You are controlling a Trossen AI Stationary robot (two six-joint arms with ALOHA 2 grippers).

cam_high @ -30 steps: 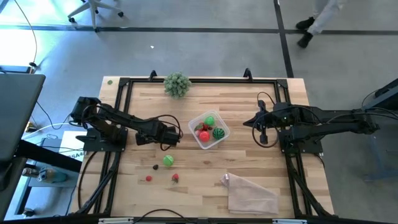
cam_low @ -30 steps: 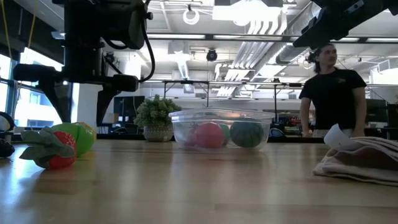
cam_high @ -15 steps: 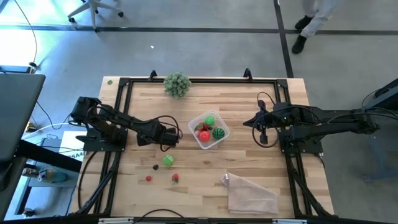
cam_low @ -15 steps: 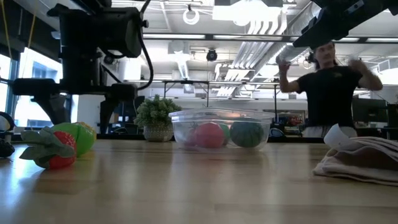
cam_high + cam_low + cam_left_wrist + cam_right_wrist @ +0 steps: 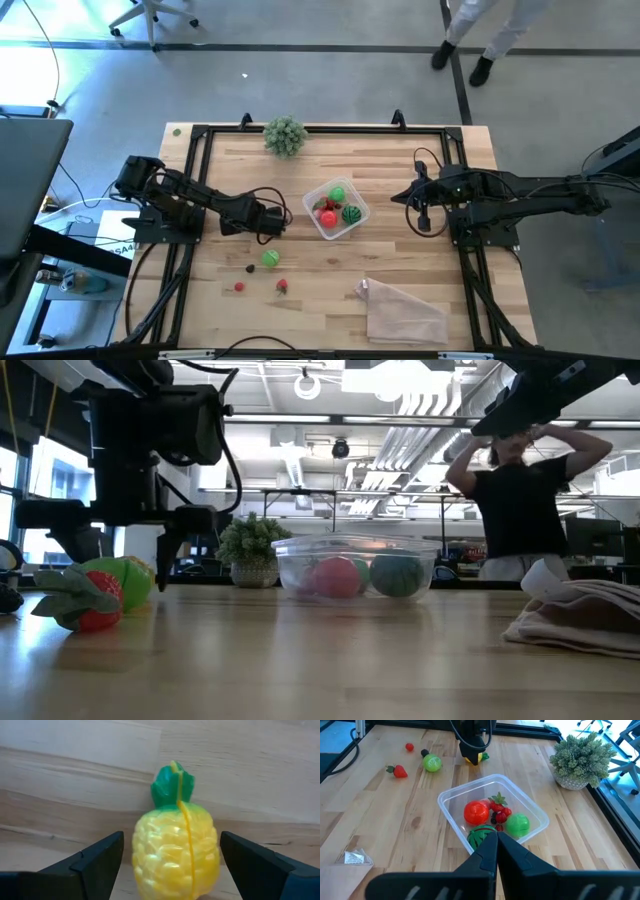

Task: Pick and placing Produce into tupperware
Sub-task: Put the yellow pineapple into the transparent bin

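Straddling the pineapple [image 5: 176, 855] on the table [image 5: 420, 170], the left end effector [image 5: 276, 217] stands fingers apart; next, close, then carry to the tub [image 5: 335, 190]. Right end effector [image 5: 423, 212] waits, fingers together.

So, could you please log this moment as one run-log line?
left gripper: jaws open around toy pineapple | right gripper: shut, waiting by tupperware | on table: green ball, strawberry

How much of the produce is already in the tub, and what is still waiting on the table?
Done: the tupperware holds a red ball, a green ball, a striped melon and some berries. In hand: the left pincer stands open around the yellow pineapple, not gripping it. Left: a green ball, a dark berry and two red pieces. The right pincer waits shut.
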